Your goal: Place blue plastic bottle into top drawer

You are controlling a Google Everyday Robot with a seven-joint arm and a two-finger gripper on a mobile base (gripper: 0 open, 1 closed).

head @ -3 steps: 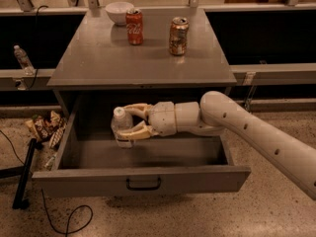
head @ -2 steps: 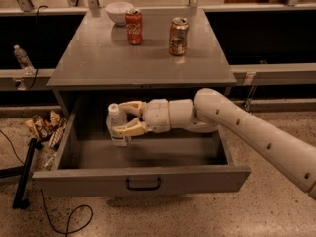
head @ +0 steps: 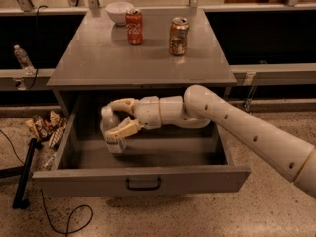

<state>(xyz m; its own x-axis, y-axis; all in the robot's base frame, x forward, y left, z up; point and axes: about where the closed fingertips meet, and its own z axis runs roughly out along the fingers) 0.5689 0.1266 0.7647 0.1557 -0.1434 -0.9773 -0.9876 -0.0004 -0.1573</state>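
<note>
The blue plastic bottle (head: 114, 143) has shifted further left inside the top drawer (head: 197, 178) than it was a second ago, and it sits a little lower. The gripper (head: 108, 122) has travelled with it and the arm (head: 247, 132) reaches deeper across the drawer. The gripper's two pale fingers (head: 123, 129) are opening around the bottle, one across its upper part and one below, above the label. The bottle stands nearly upright, its capped top leaning slightly left. Whether its base touches the drawer floor cannot be told.

The bottle is in the left part of the drawer, near the left wall but apart from it, and roughly midway between the front panel and the back. To its right the drawer floor lies open as far as the right wall, under the forearm. The arm enters over the drawer's right front corner and passes below the front edge of the cabinet top (head: 98, 63).

The drawer is pulled fully out, its dark handle (head: 143, 183) centred on the front panel. It holds only the bottle and the gripper.

On the cabinet top stand a red Coca-Cola can (head: 134, 27), a brown soda can (head: 178, 36) to its right and apart from it, and a white bowl (head: 118, 11) just behind the red can. A small clear bottle (head: 22, 58) stands far off at left. Snack packets (head: 47, 126) lie on the floor beside the drawer's left wall, near a black cable (head: 64, 216).
</note>
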